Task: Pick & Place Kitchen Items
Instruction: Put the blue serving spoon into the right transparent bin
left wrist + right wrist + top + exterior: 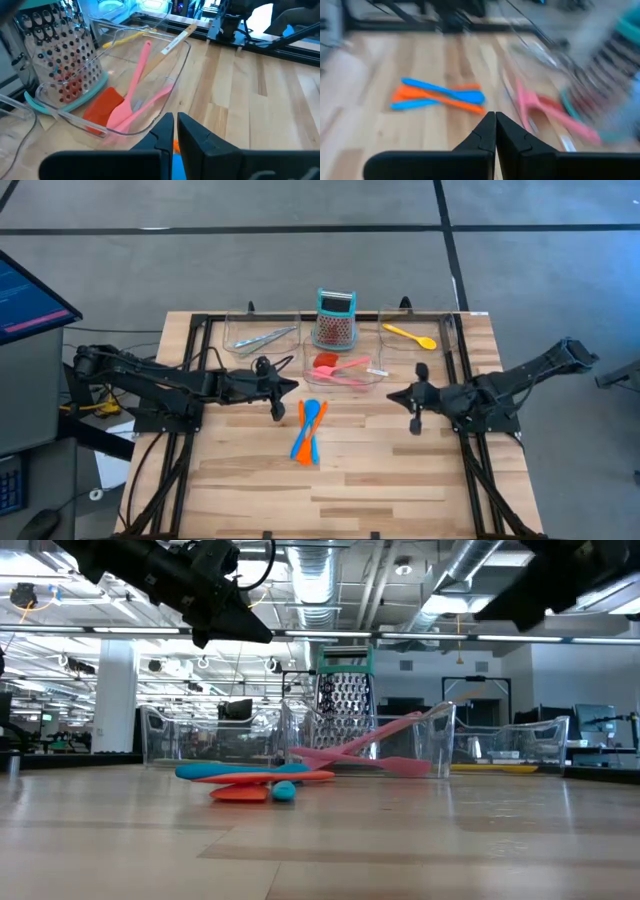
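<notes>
Out on the bare wooden table [400,480], a small crossed heap of slim plastic spoons, two orange and two blue [309,430], lies just in front of the middle clear plastic tray [378,376]. Their long axes run roughly from the tray side toward the near edge, fanned a little like scissors.

The left gripper [277,393] hangs just beside the heap on its left, fingers pressed together and holding nothing. The right gripper [414,409] hovers farther off on the other side, also pinched shut and empty. So the left arm looks the better placed for the next reach, though it would need to open first and turn across the handles.

The other tools already sit in trays: pink spatulas [345,370] with a red one in the middle, what seem to be silvery metal tongs [262,338] on the left, a yellow spoon [410,335] on the right.
</notes>
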### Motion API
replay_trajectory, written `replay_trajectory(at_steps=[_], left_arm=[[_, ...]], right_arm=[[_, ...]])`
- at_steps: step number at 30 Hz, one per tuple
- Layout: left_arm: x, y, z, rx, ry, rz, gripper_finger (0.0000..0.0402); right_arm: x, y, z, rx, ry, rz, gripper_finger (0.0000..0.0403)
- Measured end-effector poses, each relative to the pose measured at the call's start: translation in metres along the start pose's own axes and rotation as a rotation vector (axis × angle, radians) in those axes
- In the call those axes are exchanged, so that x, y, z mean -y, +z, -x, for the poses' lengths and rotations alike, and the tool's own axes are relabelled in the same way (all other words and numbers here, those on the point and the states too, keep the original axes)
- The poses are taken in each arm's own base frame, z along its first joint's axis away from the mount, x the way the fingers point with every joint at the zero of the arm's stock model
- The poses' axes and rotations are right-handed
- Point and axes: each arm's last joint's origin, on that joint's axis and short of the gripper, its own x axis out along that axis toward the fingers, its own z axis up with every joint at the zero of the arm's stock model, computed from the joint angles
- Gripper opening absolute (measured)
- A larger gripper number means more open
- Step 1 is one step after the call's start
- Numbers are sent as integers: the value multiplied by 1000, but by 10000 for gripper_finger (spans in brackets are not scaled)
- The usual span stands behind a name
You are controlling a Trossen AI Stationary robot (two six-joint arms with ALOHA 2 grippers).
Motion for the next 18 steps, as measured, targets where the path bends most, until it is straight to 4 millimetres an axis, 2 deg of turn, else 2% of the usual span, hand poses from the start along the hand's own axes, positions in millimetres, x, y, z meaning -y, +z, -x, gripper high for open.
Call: replay_trajectory(at_steps=[5, 8, 10, 13, 18], left_arm=[[-2, 3, -1, 31, 22, 26, 11], [1, 5, 0, 52, 2, 137, 8], [15, 7, 3, 82, -47, 178, 3], [45, 12, 8, 131, -52, 127, 2], [90, 37, 8, 186, -47, 39, 1]], right_arm=[[-7, -9, 15, -21, -80, 1, 0], [-12, -9, 22, 6, -63, 36, 0], [-15, -10, 26, 15, -39, 52, 0], [-18, -10, 32, 26, -1, 64, 0], [-18, -10, 39, 41, 16, 81, 0]])
